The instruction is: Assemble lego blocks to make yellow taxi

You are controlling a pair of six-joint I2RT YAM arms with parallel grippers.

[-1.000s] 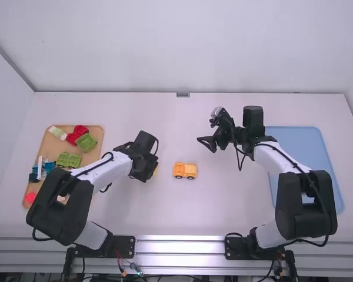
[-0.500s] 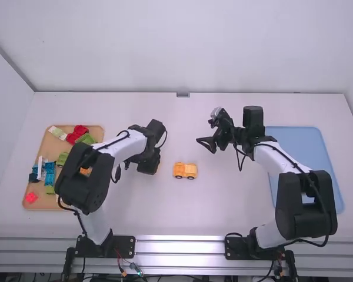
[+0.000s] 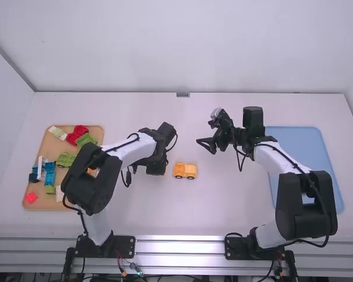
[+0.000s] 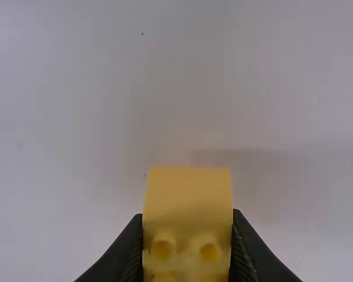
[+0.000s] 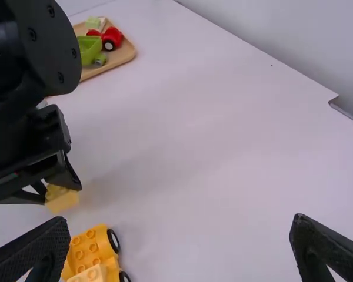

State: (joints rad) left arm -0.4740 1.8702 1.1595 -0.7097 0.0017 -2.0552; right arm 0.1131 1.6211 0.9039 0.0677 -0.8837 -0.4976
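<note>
Yellow, the block (image 4: 187,197) is pinched between the fingers of the left hand (image 3: 156,168), held above the surface (image 3: 182,217). Just right of that hand stands the yellow car (image 3: 185,171). Farther right, the right hand (image 3: 204,132) is spread and empty. Well left of the left hand lies the wooden tray (image 3: 52,145) of coloured toys (image 3: 68,159).

jaws clamp yellow block (image 4: 187,202) | studs (image 4: 210,252) showing | beyond: likely table (image 4: 76,117)
</note>
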